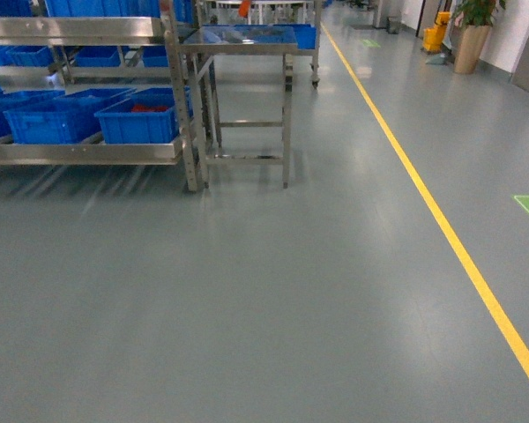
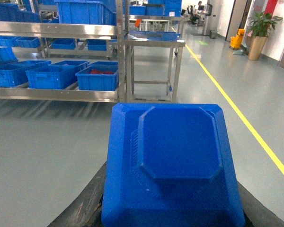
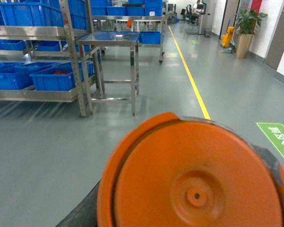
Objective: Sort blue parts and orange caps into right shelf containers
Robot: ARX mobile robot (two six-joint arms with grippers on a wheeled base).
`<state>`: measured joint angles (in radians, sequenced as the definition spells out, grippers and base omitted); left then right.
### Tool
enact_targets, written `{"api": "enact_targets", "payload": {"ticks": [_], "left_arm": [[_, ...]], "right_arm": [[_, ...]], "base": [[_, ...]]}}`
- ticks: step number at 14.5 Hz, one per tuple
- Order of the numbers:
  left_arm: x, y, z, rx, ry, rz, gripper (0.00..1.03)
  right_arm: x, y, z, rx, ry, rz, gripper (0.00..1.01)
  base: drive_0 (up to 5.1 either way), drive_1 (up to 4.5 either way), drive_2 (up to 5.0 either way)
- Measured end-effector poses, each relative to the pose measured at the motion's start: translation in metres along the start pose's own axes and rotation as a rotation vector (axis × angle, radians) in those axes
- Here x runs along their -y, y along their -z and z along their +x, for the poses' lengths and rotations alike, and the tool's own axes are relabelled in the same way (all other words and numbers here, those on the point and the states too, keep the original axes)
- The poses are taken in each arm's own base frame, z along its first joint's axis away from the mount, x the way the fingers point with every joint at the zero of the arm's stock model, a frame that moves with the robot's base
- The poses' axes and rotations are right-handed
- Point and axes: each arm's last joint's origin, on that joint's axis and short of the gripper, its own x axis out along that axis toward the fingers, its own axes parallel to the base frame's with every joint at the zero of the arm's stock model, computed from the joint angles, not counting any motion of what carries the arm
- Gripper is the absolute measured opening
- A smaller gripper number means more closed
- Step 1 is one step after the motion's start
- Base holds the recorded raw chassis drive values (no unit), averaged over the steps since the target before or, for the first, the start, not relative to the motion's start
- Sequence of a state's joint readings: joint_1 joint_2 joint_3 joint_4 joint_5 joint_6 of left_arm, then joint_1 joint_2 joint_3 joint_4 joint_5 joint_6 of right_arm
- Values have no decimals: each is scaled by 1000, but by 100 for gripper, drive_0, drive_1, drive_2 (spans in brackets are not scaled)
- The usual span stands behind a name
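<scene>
Grippers themselves show only in part: a moulded blue plastic part [image 2: 173, 165] fills the left wrist view, a round orange plastic cap [image 3: 194, 175] the right, apparently carried. Bright-blue ribbed plastic crates [image 1: 139, 122] sit well ahead on the steel shelf [image 1: 88, 152]; next comes driving closer.

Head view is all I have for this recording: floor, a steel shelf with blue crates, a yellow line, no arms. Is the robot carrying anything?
Observer: Yes. The left wrist view is filled by a blue part, an octagonal raised panel on a bevelled base.
Reviewer: And the other arm?
Observer: The right wrist view shows a round orange cap close to its lens.
Reviewer: Are the grippers shut on them?
Observer: Most likely; fingers show in part in either wrist view.
Reviewer: Anything in the crates already?
Observer: The rightmost blue crate on the lower shelf holds red-orange items.
</scene>
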<state>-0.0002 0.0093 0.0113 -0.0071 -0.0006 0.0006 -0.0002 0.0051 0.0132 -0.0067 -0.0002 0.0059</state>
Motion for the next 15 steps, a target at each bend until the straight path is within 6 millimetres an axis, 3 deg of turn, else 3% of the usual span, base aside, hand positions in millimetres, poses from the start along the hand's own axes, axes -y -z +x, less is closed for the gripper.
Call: {"api": "enact_targets", "payload": {"ticks": [15], "left_arm": [[0,0,0,2,1,0,42]], "right_arm": [[0,0,0,-1,0,0,46]], "base": [[-4,428,-436]]}}
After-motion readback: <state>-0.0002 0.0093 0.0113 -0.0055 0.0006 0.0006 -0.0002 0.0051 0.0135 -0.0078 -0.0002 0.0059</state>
